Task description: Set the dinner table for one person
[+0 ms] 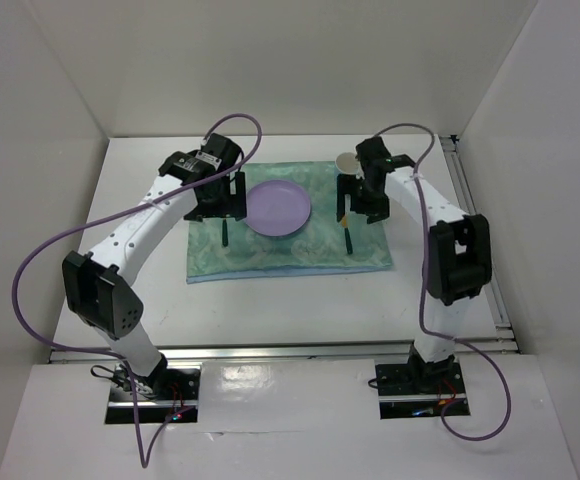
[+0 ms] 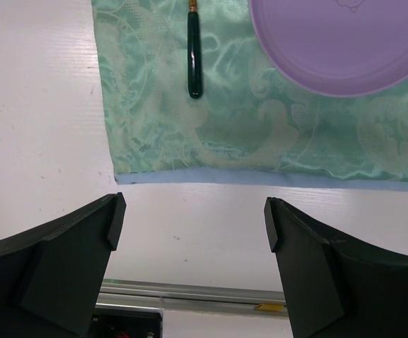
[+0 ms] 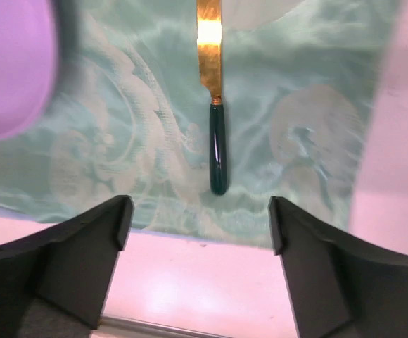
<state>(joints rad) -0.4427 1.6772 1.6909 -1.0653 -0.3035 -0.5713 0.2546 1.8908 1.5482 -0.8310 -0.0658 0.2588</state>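
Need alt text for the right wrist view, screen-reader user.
A gold-bladed knife with a dark green handle lies on the teal cloth, handle toward the camera, in line with the gap of the open right hand. A blurred purple plate sits upper left; the white dinner table shows along the bottom and right.

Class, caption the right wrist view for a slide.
Open right gripper above a gold-bladed knife on the teal cloth.

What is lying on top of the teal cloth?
On the teal cloth: a purple plate, a gold-bladed knife to its right, and a green-handled utensil to its left, whose head the left gripper covers.
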